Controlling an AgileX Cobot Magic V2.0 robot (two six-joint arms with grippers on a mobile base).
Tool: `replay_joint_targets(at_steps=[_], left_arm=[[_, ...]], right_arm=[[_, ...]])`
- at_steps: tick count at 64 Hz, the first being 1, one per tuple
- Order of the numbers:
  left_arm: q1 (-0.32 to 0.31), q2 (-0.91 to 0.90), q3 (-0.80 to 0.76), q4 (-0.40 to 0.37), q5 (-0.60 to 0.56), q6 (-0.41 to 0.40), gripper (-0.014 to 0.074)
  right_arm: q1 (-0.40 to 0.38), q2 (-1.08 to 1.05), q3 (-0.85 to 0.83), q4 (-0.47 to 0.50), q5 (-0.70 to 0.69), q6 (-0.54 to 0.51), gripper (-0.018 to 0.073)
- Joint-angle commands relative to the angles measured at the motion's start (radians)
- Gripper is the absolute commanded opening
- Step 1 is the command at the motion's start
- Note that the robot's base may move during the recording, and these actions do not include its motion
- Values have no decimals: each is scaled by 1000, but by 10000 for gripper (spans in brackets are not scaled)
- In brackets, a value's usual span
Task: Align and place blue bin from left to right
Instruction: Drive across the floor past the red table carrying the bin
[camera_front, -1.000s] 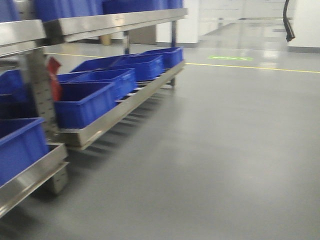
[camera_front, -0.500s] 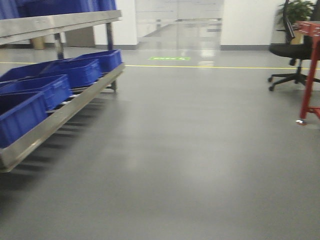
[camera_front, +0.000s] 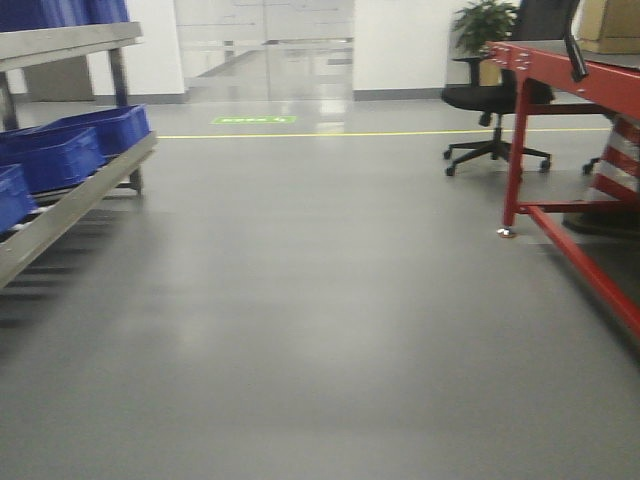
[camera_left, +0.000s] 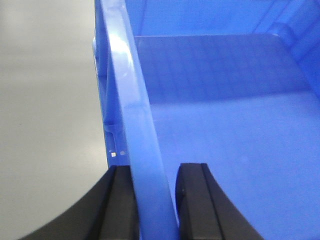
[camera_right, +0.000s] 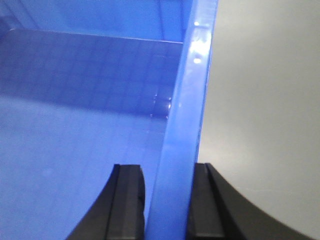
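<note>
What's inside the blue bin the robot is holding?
Nothing shows inside the blue bin: both wrist views see only its bare floor. The fingers clamping its walls hide a little, and some corners are unseen.

A low steel shelf (camera_front: 75, 203) carries a row of blue bins (camera_front: 60, 155). Right of the shelf, across bare grey floor (camera_front: 320, 330), stand a red bench (camera_front: 560, 72) and a black office chair (camera_front: 490, 100).

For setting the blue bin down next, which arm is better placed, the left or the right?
Neither alone, I think. The left tool grips the left wall of the blue bin and the right tool grips its right wall, so both should probably lower it together.
</note>
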Motion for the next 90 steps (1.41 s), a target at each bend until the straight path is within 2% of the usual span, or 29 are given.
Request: replay_joint_targets(at_steps=[1, 90], left_arm=[[-5, -19, -16, -25, -76, 16, -111], [-5, -19, -16, -25, -76, 16, -111]], right_arm=[[1, -24, -17, 33, -96, -27, -153], [1, -24, -17, 33, -96, -27, -153]])
